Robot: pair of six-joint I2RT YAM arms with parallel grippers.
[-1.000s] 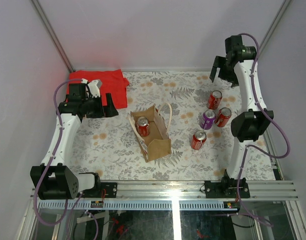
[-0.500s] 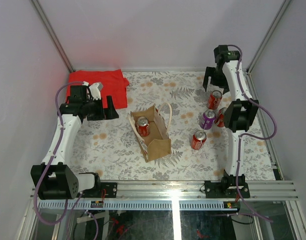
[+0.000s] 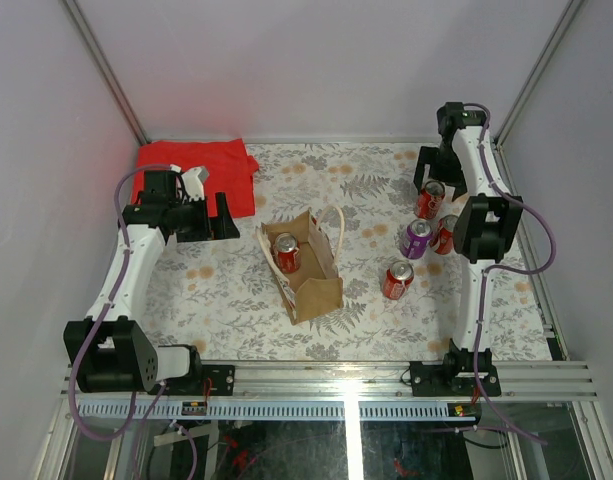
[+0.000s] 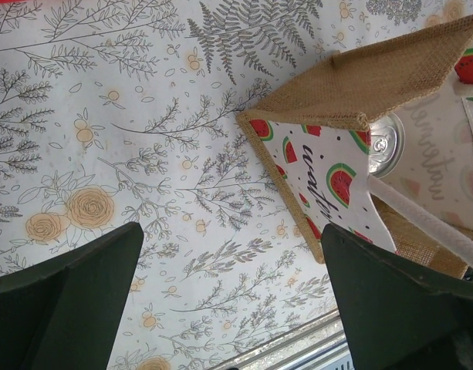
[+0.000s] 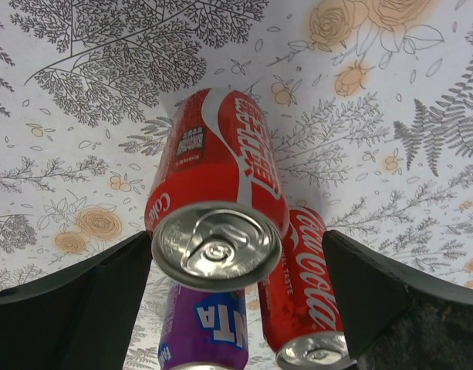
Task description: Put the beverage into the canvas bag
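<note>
the canvas bag [image 3: 316, 285] stands open near the middle of the floral surface [image 3: 236, 300], with one red can [image 3: 286, 252] upright inside it. the left fingers [image 3: 224, 214] are spread wide and grasp nothing; they hover to the left of the bag, near the folded red cloth [image 3: 201, 172] in the far-left corner. in the left wrist view the bag's burlap rim, a watermelon-print panel and a cream handle [image 4: 425, 216] fill the right side, and the silver lid of the can inside shows between them.

the right fingers [image 3: 424, 172] are released as well and hang at the far right of the surface, above a cluster of four cans. in the right wrist view a red cola can [image 5: 217, 185] stands upright, framed between the two fingers and not gripped. just beside it, on the side nearer the arm bases, stand a purple can [image 5: 201, 331] and a second cola can [image 5: 302, 297]. a fourth red can [image 3: 397, 279] stands a little apart from these, between them and the bag.
</note>
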